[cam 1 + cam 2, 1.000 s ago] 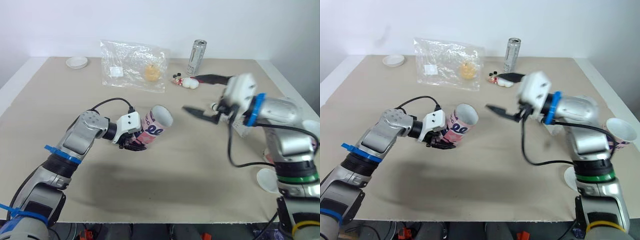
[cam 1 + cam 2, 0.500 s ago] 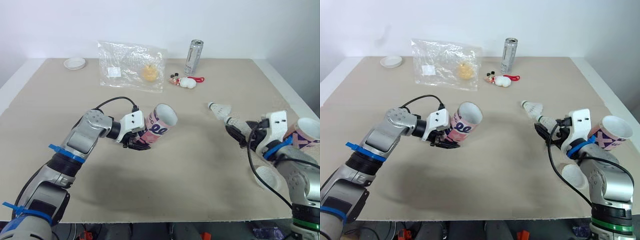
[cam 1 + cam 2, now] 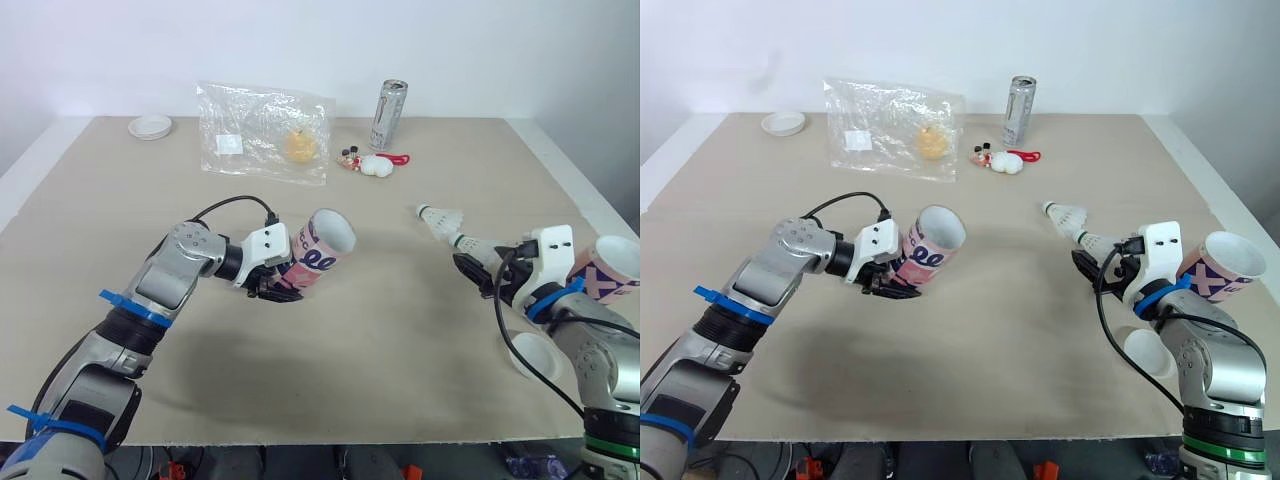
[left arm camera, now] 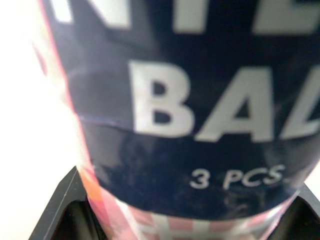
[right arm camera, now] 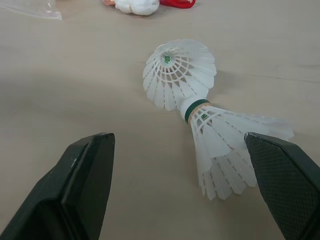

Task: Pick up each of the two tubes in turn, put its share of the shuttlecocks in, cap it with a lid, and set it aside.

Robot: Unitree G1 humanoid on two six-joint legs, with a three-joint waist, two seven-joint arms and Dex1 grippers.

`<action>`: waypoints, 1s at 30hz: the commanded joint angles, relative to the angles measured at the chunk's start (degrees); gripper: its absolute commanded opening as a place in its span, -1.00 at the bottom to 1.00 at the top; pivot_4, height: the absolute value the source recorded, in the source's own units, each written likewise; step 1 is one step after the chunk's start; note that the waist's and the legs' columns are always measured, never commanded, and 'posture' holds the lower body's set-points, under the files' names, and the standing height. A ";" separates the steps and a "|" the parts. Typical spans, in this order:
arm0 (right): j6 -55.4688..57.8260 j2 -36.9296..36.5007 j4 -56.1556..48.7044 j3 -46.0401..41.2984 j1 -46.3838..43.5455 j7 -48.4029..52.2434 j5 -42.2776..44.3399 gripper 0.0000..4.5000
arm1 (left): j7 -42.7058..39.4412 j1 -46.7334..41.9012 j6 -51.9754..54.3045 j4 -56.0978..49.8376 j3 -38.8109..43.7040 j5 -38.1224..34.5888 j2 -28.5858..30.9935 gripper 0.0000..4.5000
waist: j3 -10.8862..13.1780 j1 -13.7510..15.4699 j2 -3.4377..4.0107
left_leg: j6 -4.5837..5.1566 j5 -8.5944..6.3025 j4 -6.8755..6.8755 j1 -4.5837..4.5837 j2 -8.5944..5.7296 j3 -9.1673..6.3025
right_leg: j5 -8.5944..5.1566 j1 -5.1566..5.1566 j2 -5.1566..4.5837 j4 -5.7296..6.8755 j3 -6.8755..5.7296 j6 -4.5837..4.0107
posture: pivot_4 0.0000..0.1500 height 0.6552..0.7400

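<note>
Now our left pincer (image 3: 272, 287) holds the tube (image 3: 325, 245) tilted, mouth open. Next our right pincer (image 5: 177, 142), spread wide, must close on the nearer shuttlecock (image 5: 222, 145).

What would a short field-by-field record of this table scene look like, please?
left gripper: shut on the pink-and-navy cardboard tube, held tilted, mouth open
right gripper: open, pointed at two white feather shuttlecocks lying touching on the beige table
second pink tube: uncapped, beside the right arm
lids: white round lid by the right arm; second white round lid far left
clutter: clear plastic bag, silver can, small white-and-red toy
</note>
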 commanded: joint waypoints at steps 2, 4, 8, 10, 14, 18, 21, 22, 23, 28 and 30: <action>-0.31 -0.70 -2.13 -2.46 -0.61 -0.85 0.42 0.98 | -0.10 -0.25 -0.06 -1.25 1.20 -0.70 0.35 0.29 | 0.00 0.01 0.00 | 0.00 0.00 0.00 0.00 0.00 0.00 | 0.00 0.00 0.00 0.00 0.00 0.00 | 1.00 1.00; 0.13 -1.02 -2.80 -2.64 -0.40 -0.88 0.62 0.98 | -0.13 -0.36 -0.02 -1.11 1.16 -0.69 0.31 0.29 | 0.00 0.01 0.00 | 0.00 0.00 0.00 0.00 0.00 0.00 | 0.00 0.00 0.00 0.00 0.00 0.00 | 1.00 1.00; 2.05 -2.36 -4.80 -3.39 -0.74 -1.31 1.09 0.98 | -0.31 -0.61 -0.06 -0.78 1.06 -0.69 0.23 0.29 | 0.00 0.01 0.00 | 0.00 0.00 0.00 0.00 0.00 0.00 | 0.00 0.00 0.00 0.00 0.00 0.00 | 1.00 1.00; 2.97 -2.63 -5.31 -3.79 -0.91 -1.59 1.43 0.98 | -0.36 -0.68 -0.09 -0.66 1.03 -0.71 0.14 0.29 | 0.00 0.03 0.00 | 0.00 0.00 0.00 0.00 0.00 0.00 | 0.00 0.00 0.00 0.00 0.00 0.00 | 1.00 1.00; 3.61 -2.23 -5.36 -4.49 0.07 -1.78 1.46 0.98 | -0.09 -0.64 -0.12 -0.65 0.91 -0.76 -0.38 0.29 | 0.00 0.03 0.00 | 0.00 0.00 0.00 0.00 0.00 -0.01 | 0.00 0.00 0.00 0.00 0.00 0.00 | 1.00 1.00; 3.19 -1.68 -4.08 -4.22 0.09 -1.54 1.30 0.98 | 0.06 -0.44 0.04 -1.00 0.85 -0.80 -0.63 0.29 | 0.00 0.03 0.00 | 0.00 0.00 0.00 0.00 0.00 0.00 | 0.00 0.00 0.00 0.00 0.00 0.00 | 1.00 1.00; 2.20 -1.58 -2.13 -3.46 -0.20 -1.01 0.54 0.98 | 0.17 -0.33 0.03 -1.00 0.92 -0.77 -0.65 0.29 | 0.00 0.03 0.00 | 0.00 0.00 0.00 0.00 0.00 0.00 | 0.00 0.00 0.00 0.00 0.00 0.00 | 1.00 1.00; 1.91 -1.54 -1.59 -3.27 -0.35 -0.85 0.38 0.98 | 0.21 -0.31 0.03 -0.99 0.96 -0.76 -0.64 0.29 | 0.00 0.03 0.00 | 0.00 0.00 0.00 0.00 0.00 0.00 | 0.00 0.00 0.00 0.00 0.00 0.00 | 1.00 1.00; 1.73 -1.56 -0.99 -2.97 -0.56 -0.59 0.29 0.98 | 0.20 -0.27 0.04 -1.04 1.04 -0.78 -0.56 0.29 | 0.00 0.03 0.00 | 0.00 0.00 0.00 0.00 0.00 0.00 | 0.00 0.01 0.00 0.00 0.00 0.00 | 1.00 1.00; 1.48 -0.39 1.08 -1.45 -2.02 0.32 0.75 0.98 | 0.43 0.49 0.24 -1.68 1.19 -0.80 -0.21 0.29 | 0.00 -0.01 0.00 | 0.00 0.00 0.00 0.01 0.00 0.00 | 0.00 0.00 0.00 0.00 0.00 -0.01 | 1.00 1.00; 0.95 0.24 2.35 -0.49 -2.86 0.68 0.33 0.98 | 0.59 0.89 0.50 -2.11 1.24 -0.89 -0.16 0.29 | -0.01 -0.01 0.01 | 0.00 0.00 0.00 0.01 0.00 0.00 | 0.00 0.00 0.01 0.01 0.00 -0.01 | 1.00 1.00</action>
